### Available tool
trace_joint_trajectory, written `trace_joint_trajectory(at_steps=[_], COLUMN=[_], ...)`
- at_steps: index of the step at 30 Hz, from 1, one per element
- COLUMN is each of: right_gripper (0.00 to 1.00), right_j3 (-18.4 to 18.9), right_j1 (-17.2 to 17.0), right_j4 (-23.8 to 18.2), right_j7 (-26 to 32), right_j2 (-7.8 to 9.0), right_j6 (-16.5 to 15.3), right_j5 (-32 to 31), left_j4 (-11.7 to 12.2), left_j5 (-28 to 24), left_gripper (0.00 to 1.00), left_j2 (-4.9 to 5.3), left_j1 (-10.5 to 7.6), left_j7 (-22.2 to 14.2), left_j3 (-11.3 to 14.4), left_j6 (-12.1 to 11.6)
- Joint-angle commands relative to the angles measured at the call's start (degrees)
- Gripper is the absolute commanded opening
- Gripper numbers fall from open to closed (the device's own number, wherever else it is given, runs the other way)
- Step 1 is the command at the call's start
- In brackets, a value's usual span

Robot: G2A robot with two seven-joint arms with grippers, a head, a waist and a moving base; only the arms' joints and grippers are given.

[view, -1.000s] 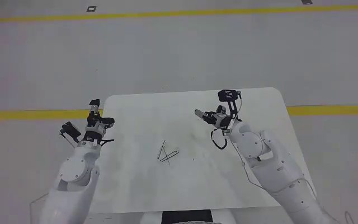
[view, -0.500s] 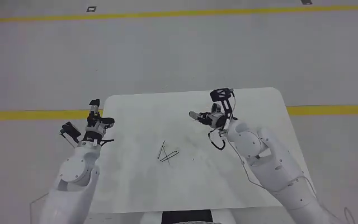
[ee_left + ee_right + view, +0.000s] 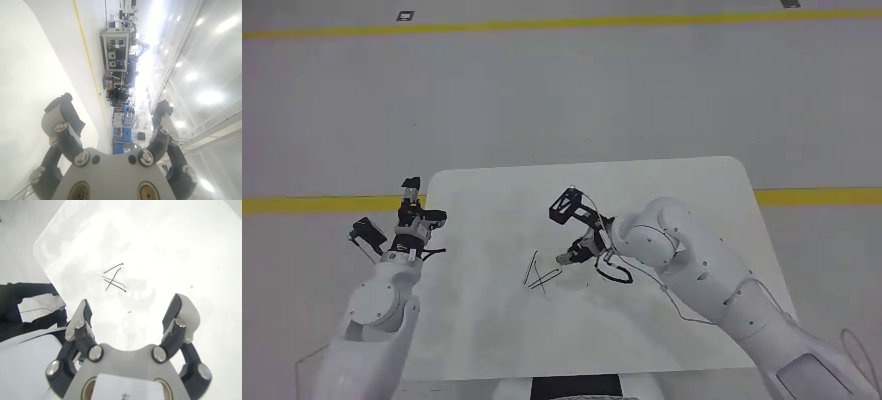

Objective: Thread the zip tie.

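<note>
The left gripper [image 3: 115,102] hangs beyond the white rounded tabletop's [image 3: 692,185] left edge, fingers spread and empty, likely waiting its turn. Thin black plastic zip ties [image 3: 540,274] lie crossed near the tabletop's middle. Near them the right gripper [image 3: 130,300] hovers tilted downward, fingers released, seemingly lined up to pick.

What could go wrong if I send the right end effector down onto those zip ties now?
1. The zip ties lie crossed in one small pile, so the open right end effector may pinch two at once or drag the rest.
2. They are thin and flat on the table; the grip could slip off or scrape the surface.
3. The left end effector, open, sits by the table's edge, likely too far to assist.
</note>
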Motion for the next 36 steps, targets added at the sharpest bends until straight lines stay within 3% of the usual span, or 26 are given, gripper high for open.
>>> trace_joint_trajectory(at_steps=[1,10,13,19,25,32,36], right_gripper=[1.00,1.00,1.00,1.00,1.00,1.00,1.00], right_j3=[0.1,0.1,-2.6,-10.1,-17.2,-22.3,-22.6], right_j1=[0.0,0.0,0.8,7.1,13.2,16.5,17.0], right_j4=[0.0,0.0,-0.9,2.0,7.7,15.2,16.4], right_j7=[-0.1,-0.1,0.4,3.7,5.6,7.3,6.7], right_j2=[0.01,0.01,-0.49,-3.37,-7.31,-11.08,-11.63], right_j6=[0.1,0.1,-3.1,-4.2,-2.8,0.5,0.6], right_j5=[0.0,0.0,0.1,1.6,3.3,4.3,4.4], left_j4=[0.0,0.0,0.0,0.0,0.0,0.0,0.0], left_j5=[0.0,0.0,0.0,0.0,0.0,0.0,0.0], left_gripper=[1.00,1.00,1.00,1.00,1.00,1.00,1.00], left_j2=[0.00,0.00,0.00,0.00,0.00,0.00,0.00], left_j1=[0.00,0.00,0.00,0.00,0.00,0.00,0.00], left_j7=[0.0,0.0,0.0,0.0,0.0,0.0,0.0], left_j3=[0.0,0.0,0.0,0.0,0.0,0.0,0.0], left_j6=[0.0,0.0,0.0,0.0,0.0,0.0,0.0])
